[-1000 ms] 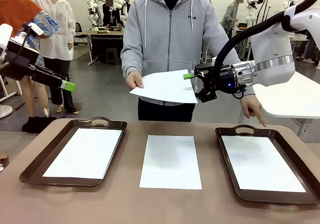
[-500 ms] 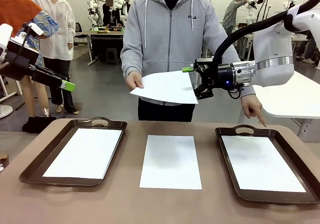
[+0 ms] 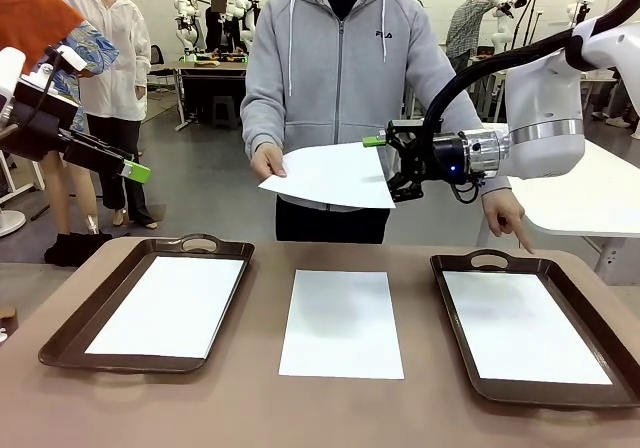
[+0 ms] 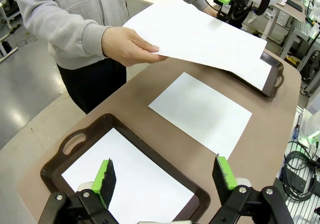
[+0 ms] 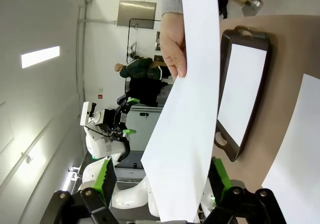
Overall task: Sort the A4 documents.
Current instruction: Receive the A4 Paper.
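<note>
1. Since a second ago, the right gripper has slid a little toward picture left and slightly up. Its fingers now reach further over the right edge of the held sheet. Nothing else on the table has shifted.
2. At mid-frame, above the table's far edge, the person's hand holds out this sheet by its left edge, roughly level.
3. The right gripper's jaws stand apart, one above and one below the paper. In the right wrist view the sheet runs between the green pads with a gap showing, so it is not clamped yet.
4. At the left edge of the frame the left gripper hangs in the air well away from the paper. The left wrist view shows its jaws wide apart and empty.
5. The other A4 documents lie flat: one in the left tray, one in the right tray, and a centre sheet on the bare table.
6. The person's pointing hand is aimed at the right tray's far rim.
7. The step in hand looks like a handover of the held sheet.
8. The next move calls for pinching the thin edge firmly before the person lets go. The sheet should probably then go to the right tray, kept level so it does not sag or fold.
</note>
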Controlling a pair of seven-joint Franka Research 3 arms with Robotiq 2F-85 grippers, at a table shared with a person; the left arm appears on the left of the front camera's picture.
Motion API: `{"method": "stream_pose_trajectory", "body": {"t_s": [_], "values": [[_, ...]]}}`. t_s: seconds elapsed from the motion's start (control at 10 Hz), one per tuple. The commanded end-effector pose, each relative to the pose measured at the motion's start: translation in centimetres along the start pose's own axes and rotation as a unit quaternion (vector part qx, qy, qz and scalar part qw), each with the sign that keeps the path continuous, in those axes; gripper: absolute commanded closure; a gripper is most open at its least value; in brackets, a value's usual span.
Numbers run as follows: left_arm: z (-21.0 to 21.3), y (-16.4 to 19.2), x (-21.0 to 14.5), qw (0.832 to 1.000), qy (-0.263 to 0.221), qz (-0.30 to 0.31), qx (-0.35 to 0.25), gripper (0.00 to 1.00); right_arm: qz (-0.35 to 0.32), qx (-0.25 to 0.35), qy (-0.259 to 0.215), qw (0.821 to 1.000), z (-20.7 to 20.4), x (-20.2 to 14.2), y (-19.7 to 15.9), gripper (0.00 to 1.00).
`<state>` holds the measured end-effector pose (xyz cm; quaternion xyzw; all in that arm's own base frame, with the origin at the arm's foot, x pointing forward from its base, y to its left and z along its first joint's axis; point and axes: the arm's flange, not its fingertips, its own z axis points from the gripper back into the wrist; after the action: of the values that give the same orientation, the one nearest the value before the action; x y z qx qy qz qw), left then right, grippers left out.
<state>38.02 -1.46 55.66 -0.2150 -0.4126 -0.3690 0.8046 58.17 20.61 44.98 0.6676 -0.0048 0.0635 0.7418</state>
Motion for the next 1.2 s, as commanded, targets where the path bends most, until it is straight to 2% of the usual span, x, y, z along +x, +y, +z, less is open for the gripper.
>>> {"method": "stream_pose_trajectory", "body": {"t_s": [0.0,0.9,1.1], "values": [[0.02,0.0,-0.08,1.0,-0.006,0.0,-0.004,0.0,-0.018,0.026,0.005,0.999,-0.06,0.1,-0.12,0.18],[0.02,0.0,-0.08,1.0,-0.006,0.0,-0.004,0.0,-0.034,0.035,0.01,0.999,-0.03,0.06,-0.39,0.97],[0.02,0.0,-0.08,1.0,-0.006,0.0,-0.004,0.0,-0.036,0.033,0.01,0.999,0.04,0.11,-0.6,1.0]]}}
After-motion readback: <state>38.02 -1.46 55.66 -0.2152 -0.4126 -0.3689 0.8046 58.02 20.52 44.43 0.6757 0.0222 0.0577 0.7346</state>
